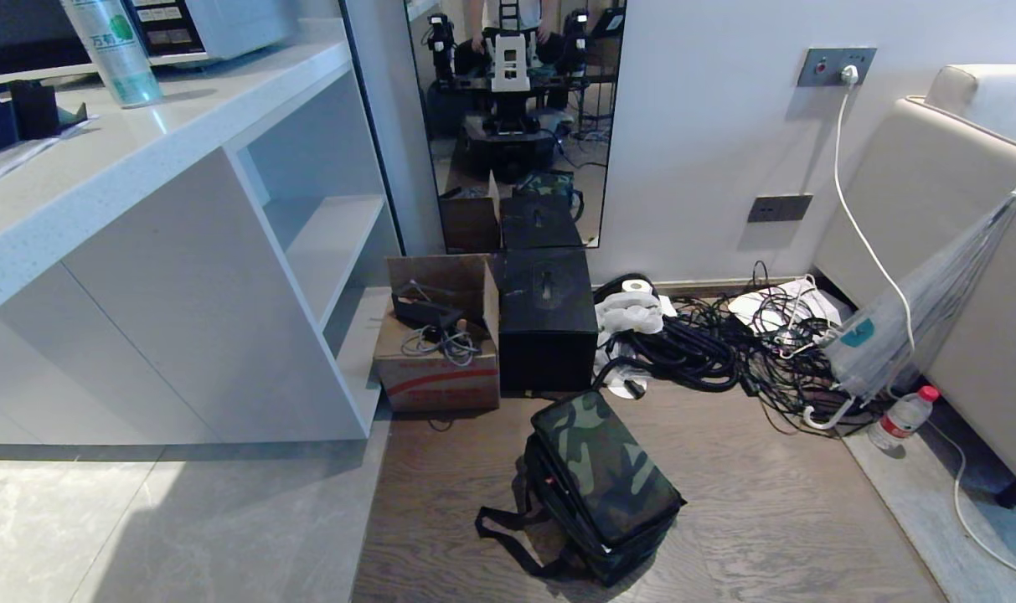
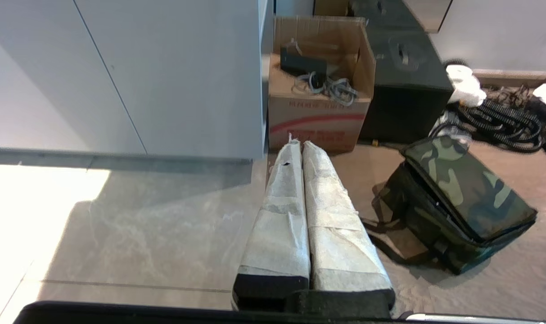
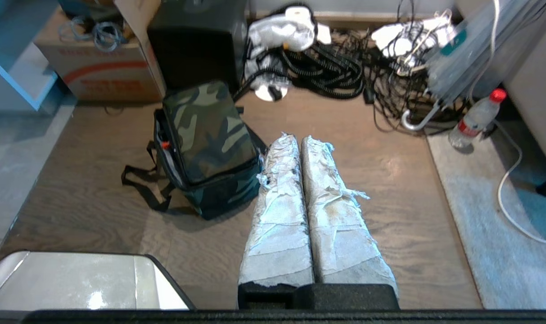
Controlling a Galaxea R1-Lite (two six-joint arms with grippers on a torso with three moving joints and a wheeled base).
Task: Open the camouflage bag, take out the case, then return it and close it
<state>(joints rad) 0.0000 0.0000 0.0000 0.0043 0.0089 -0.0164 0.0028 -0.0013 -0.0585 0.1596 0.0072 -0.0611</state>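
Wood-grain floor (image 1: 767,502) carries the camouflage bag (image 1: 604,477), which sits zipped and upright just in front of the plain black box (image 1: 548,318) and the cardboard box (image 1: 439,352) beside it, with a tangle of black cables (image 1: 709,347) off to the black box's other side. The bag's long axis runs on a slant, one short end pointing back toward the black box and the other toward the robot, and its black strap (image 1: 508,536) trails on the floor off its left long side. Neither arm shows in the head view. The right gripper (image 3: 297,141), its taped jaws pressed together on nothing, hangs above the floor with its tips close beside the bag's near corner; the red zip pull (image 3: 165,145) lies on the far long side of the bag from it. The left gripper (image 2: 298,146), jaws likewise together and empty, points at the cardboard box, with the bag lying off to one side and farther away. By this layout the right arm looks nearer the bag, though the zip pull faces the left arm's side.
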